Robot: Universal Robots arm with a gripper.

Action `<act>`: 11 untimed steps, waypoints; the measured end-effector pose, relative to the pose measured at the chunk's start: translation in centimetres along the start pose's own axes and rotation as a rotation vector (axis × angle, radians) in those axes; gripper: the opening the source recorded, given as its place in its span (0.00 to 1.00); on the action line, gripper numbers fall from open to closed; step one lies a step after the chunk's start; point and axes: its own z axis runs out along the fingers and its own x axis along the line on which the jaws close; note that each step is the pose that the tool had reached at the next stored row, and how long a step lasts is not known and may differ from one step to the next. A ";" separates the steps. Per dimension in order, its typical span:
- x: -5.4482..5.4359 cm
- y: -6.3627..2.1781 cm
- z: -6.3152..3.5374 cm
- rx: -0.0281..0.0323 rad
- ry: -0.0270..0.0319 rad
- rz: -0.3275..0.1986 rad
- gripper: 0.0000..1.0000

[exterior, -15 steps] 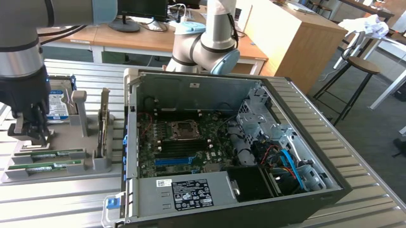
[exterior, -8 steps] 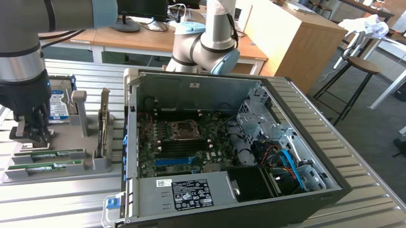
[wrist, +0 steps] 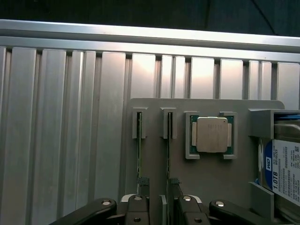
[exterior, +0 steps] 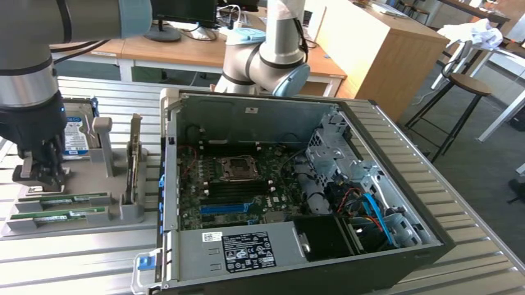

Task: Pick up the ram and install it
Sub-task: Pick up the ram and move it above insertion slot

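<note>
Our claw [exterior: 39, 178] hung spread just above the ram [exterior: 64, 199], which was slotted edgewise at the holder's [exterior: 82, 230] end. We judged it light, stiff and fragile, best pinched mid-length.

The long, thin green circuit-board ram stick [wrist: 168, 145] stood on edge, untouched, just ahead of the spread fingers [wrist: 187, 208], in line with their gap.

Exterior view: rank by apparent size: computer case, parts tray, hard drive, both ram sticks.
Computer case
Parts tray
Then unsure: hard drive, part hidden by the arm, versus far ram stick and near ram stick, which look alike.
</note>
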 end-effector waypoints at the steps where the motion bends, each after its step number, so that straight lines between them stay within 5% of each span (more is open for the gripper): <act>1: 0.1 0.00 -0.01 0.0000 0.0001 0.000 0.30; 11: 1.0 0.03 -0.02 -0.0001 0.0001 0.000 0.30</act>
